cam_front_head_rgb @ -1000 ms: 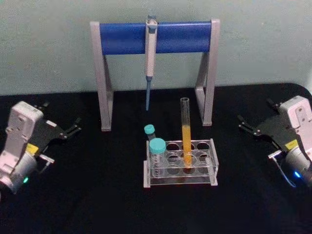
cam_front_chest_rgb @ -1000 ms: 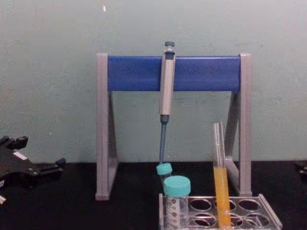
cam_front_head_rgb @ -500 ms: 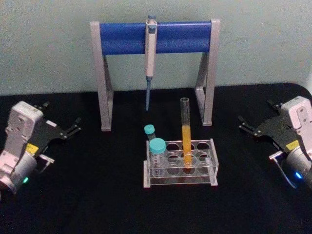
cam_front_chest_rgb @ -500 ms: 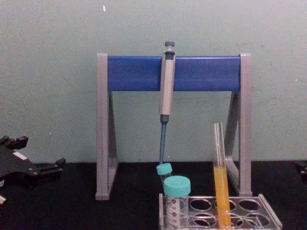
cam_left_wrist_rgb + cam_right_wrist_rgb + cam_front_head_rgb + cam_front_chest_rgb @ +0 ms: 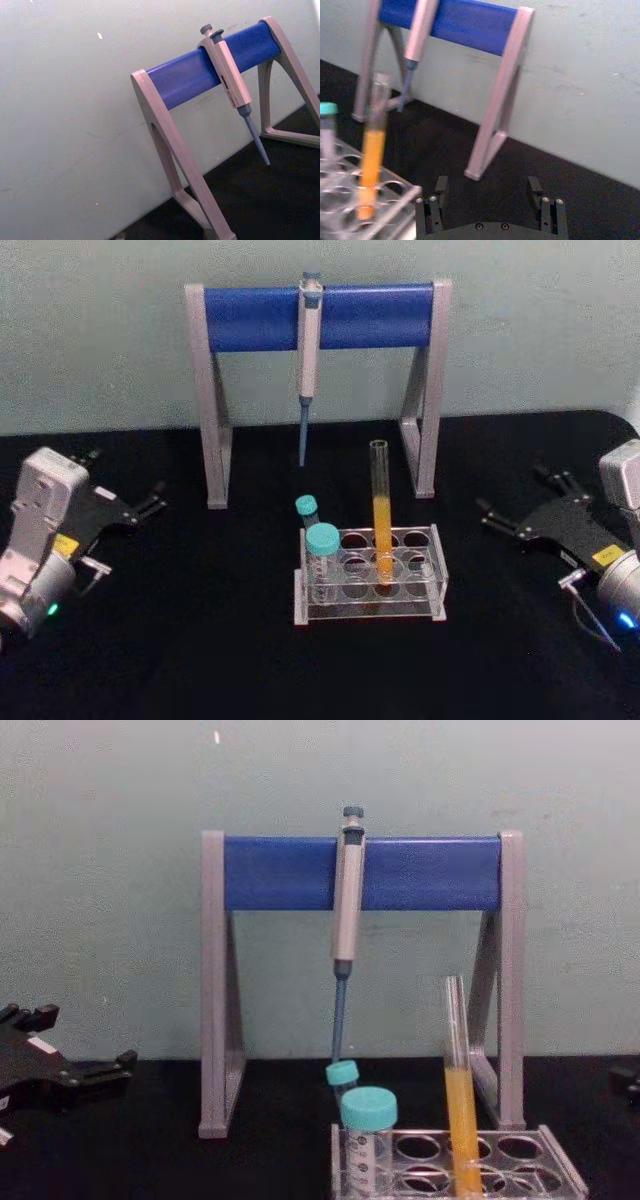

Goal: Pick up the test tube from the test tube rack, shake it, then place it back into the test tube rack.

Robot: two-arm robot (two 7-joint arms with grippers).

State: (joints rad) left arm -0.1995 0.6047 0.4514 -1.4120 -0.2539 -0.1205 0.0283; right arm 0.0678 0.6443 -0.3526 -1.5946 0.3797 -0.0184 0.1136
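test tube [image 5: 381, 515]: standing near upright in a hole toward the middle of the test tube rack [image 5: 370, 607]; uncapped, orange-yellow liquid in its lower half, clear glass above. Nothing is touching it.
test tube rack: sits on the black bench [image 5: 200, 640], centre of the head view, in front of the pipette stand [image 5: 260, 318].
vials: two teal-capped vials [image 5: 322, 558] in the rack's left column, one behind the other, the rear one tilted.
right gripper [image 5: 517, 495]: low over the bench to the right of the rack, well apart from it, pointing in toward it. Fingers [image 5: 430, 206] are spread wide in the right wrist view, nothing between them. The tube and the rack's corner show to the left of them in that view.
left gripper [image 5: 122, 477]: parked at the left side of the bench, well away from the rack. Fingers apart, holding nothing.
pipette [image 5: 308, 350]: hangs from the stand's blue bar, tip down, behind the rack.
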